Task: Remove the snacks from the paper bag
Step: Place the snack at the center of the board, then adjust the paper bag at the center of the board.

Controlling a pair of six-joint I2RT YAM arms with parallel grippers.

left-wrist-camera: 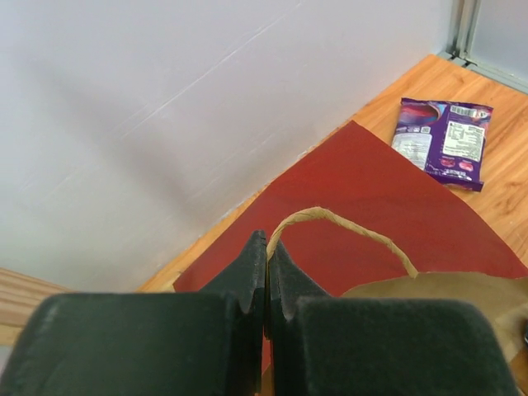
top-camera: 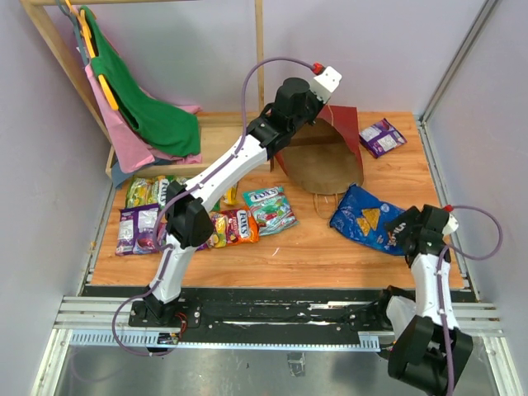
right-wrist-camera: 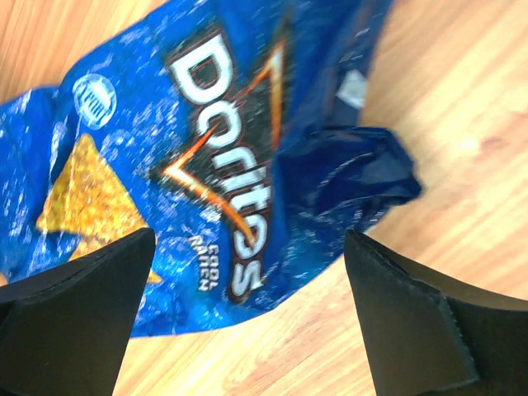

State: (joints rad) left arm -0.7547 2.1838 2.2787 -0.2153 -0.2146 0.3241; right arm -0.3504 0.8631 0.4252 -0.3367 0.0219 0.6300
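- Snacks (top-camera: 210, 216) crowd the left side of the desk (top-camera: 289, 262): glossy packets in green, yellow, purple, orange and red, lying flat and overlapping, all outside the bag. They look light and slick, so a crimped end seam seems the surest place to pinch.
- At centre back, the paper bag (top-camera: 326, 161) lies on its side, dark red outside and brown kraft within, its mouth apparently turned toward the near edge.
- The left hand (left-wrist-camera: 266, 247) is clenched on the bag's tan loop handle (left-wrist-camera: 346, 223), which emerges between its fingers. Paper this thin likely creases and tears under a hard pull, so the handle looks a sound hold.
- No packet shows in the visible part of the bag's interior. The deepest part sits under the left arm (top-camera: 223, 169) and cannot be judged.
- Just right of the bag, one purple packet (top-camera: 381, 137) rests alone near the back corner.
- Further right and nearer, the blue Doritos bag (top-camera: 361, 216) lies flat on the desk. It appears puffy, crushable and slippery, and is best taken by a corner or end seam.
- The right hand (right-wrist-camera: 247, 247) hovers over it, released, fingers spread wide and gripping nothing.
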